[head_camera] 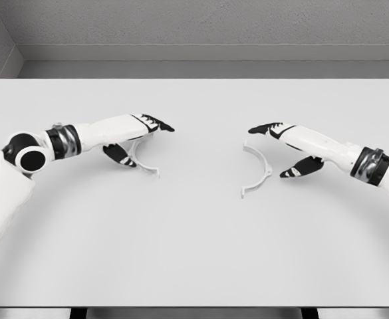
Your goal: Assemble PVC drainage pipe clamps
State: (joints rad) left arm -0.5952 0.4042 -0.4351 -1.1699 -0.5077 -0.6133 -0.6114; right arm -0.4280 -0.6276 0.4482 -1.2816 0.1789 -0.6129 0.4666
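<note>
Two white semicircular clamp halves lie flat on the white table (194,252). The left clamp half (147,165) lies partly under my left hand (149,143), curving out below the palm toward the middle. Over it the left fingers (155,123) are stretched out and the thumb points down beside it; I see no grasp. The right clamp half (260,169) lies just left of my right hand (268,151), bulging toward that hand. My right hand is open, its fingers (266,127) reaching above the arc's upper end and its thumb (299,169) apart from the arc.
A grey wall runs behind the table's far edge (194,79). Both forearms lie low over the table, the left arm (61,141) from the left side and the right arm (354,159) from the right.
</note>
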